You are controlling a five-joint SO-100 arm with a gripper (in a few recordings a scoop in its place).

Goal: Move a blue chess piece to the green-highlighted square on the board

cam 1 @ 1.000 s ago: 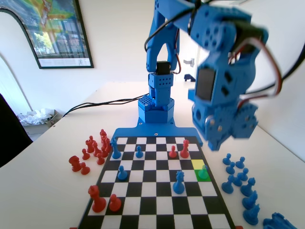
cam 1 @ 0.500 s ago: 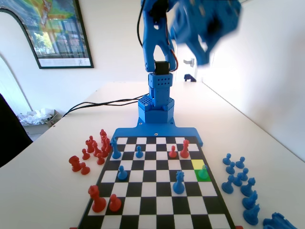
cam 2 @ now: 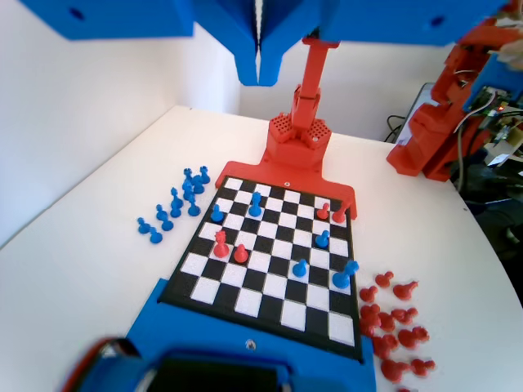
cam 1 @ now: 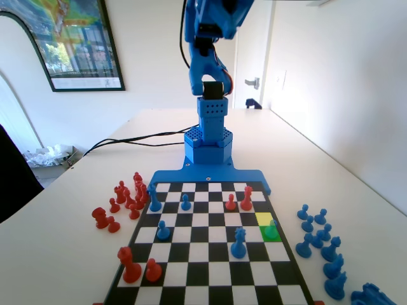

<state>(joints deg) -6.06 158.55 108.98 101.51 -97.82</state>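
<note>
Fixed view: the pawn [cam 1: 271, 227] stands on the green square [cam 1: 271, 233] near the right edge of the board [cam 1: 210, 251], just in front of the yellow square [cam 1: 264, 218].

Wrist view: the gripper [cam 2: 259, 72] hangs high above the board [cam 2: 270, 269], jaws pressed together, holding nothing.

I see a white tabletop [cam 1: 76, 216] in bright daylight, pale walls behind it. A black-framed colourful poster [cam 1: 70, 41] hangs at left in the fixed view; a white door with a lever handle [cam 1: 253, 82] stands beyond.
</note>
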